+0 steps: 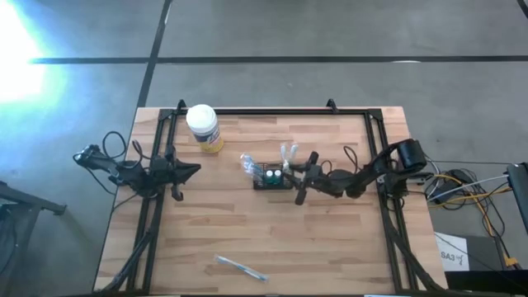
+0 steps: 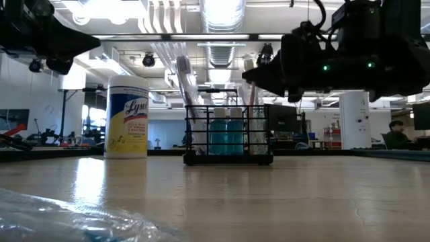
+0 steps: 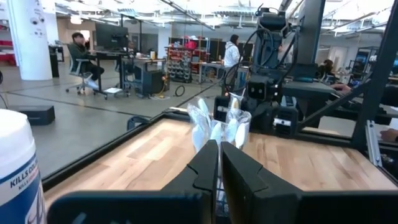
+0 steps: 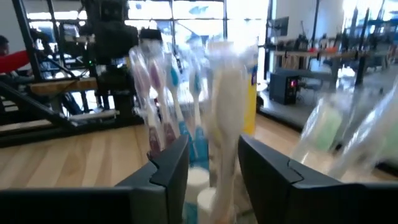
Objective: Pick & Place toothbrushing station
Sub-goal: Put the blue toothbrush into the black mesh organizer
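Two arms sit over my pale wooden table [image 1: 330, 247]. Directly ahead of the right gripper [image 1: 299, 180], almost at its tips, stands the small black wire toothbrushing station [image 1: 271, 178], mid-table, holding wrapped toothbrushes and blue bottles. That gripper's fingers are apart, with one wrapped brush showing between them. I judge the risk is dragging the brush along as the opening gripper backs off, tipping the holder. Well to the left of it, the left gripper [image 1: 186, 171] waits, fingers together, near the white-lidded yellow wipes canister [image 1: 204, 128].
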Robot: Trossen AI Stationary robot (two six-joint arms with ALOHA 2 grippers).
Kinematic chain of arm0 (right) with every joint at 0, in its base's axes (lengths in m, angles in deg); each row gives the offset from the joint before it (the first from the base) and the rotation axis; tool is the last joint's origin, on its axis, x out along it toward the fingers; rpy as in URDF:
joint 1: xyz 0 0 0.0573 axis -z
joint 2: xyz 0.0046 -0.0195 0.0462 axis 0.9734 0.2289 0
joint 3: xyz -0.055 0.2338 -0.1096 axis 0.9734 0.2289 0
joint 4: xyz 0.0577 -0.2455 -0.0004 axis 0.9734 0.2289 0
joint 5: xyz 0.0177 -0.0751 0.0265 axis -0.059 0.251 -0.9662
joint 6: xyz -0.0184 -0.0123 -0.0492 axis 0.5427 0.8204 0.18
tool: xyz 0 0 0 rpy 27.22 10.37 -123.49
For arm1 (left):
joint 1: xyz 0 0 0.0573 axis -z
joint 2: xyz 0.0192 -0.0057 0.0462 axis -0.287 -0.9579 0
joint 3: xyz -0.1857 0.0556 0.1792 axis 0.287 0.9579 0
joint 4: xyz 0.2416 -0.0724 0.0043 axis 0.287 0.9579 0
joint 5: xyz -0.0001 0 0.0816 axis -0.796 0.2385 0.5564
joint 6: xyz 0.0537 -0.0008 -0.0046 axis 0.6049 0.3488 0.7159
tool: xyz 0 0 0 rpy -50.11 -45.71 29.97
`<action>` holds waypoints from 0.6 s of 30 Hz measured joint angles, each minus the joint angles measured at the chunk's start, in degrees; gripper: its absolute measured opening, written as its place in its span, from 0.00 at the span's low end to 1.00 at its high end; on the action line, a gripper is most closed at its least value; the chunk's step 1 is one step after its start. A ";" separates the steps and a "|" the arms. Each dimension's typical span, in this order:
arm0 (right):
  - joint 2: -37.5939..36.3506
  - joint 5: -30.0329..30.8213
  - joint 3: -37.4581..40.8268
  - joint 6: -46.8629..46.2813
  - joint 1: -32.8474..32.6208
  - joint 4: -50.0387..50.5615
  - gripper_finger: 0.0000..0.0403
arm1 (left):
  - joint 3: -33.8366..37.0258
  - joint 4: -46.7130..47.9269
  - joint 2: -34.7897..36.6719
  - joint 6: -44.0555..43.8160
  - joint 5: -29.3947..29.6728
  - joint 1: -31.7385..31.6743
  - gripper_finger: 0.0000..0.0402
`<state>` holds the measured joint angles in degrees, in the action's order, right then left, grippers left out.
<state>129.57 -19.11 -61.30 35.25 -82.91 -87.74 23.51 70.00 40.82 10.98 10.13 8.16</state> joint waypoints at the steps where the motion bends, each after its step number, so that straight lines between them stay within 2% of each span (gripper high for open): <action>1: -0.67 0.13 0.00 1.08 -0.12 -0.09 0.34 | 0.04 0.06 0.01 -0.49 -0.01 0.00 0.06; 7: -7.26 0.40 1.07 9.58 -2.14 -0.13 0.35 | 0.07 0.26 0.01 -1.53 -0.20 0.00 0.06; 13: -17.70 0.61 3.64 16.97 -5.56 0.90 0.34 | 0.09 0.28 0.00 -1.97 -0.57 0.00 0.06; 18: -27.45 0.58 2.67 17.97 -9.82 9.88 0.33 | 0.09 0.31 0.02 -2.69 -0.83 0.00 0.06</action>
<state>102.12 -18.53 -58.63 53.22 -92.73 -77.86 23.61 70.31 40.84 8.29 9.30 8.16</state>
